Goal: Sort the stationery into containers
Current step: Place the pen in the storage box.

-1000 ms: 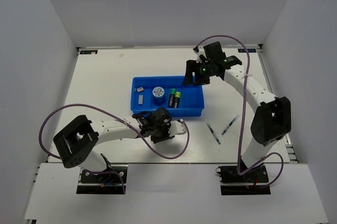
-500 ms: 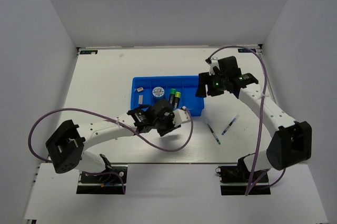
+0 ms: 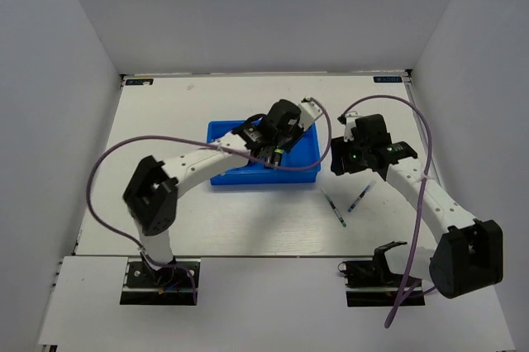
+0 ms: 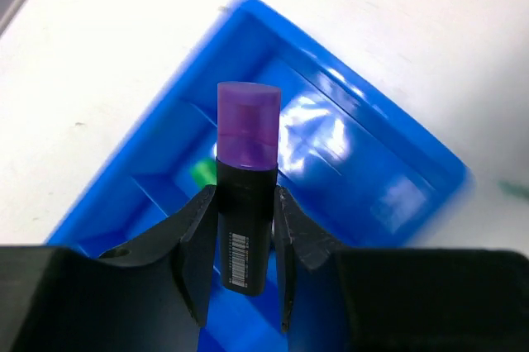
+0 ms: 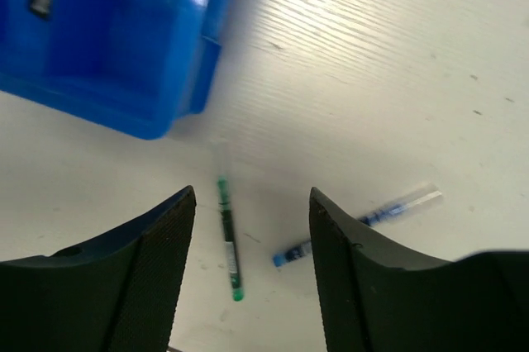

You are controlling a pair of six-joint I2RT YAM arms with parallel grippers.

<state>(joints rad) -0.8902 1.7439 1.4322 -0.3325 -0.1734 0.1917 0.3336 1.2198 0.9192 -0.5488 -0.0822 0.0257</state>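
My left gripper (image 4: 244, 193) is shut on a short black highlighter with a purple end (image 4: 246, 121), held upright above the blue tray (image 4: 376, 174). From above, the left gripper (image 3: 277, 135) hangs over the tray's right half (image 3: 304, 172). A green-ended highlighter (image 3: 279, 153) shows in the tray beside it; the arm hides the tray's other contents. My right gripper (image 5: 252, 203) is open and empty above two thin pens on the table, a green one (image 5: 229, 240) and a blue one (image 5: 355, 226). From above, the right gripper (image 3: 343, 159) sits just right of the tray.
The pens lie on the table near the tray's near right corner, the green one (image 3: 335, 210) and the blue one (image 3: 359, 197). The tray's corner (image 5: 157, 112) is at the left of the right wrist view. White walls enclose the table. Purple cables loop off both arms.
My left arm swung from the tray's near side to above its right half, carrying the purple highlighter. My right gripper pulled back from the tray's right end to over the pens.
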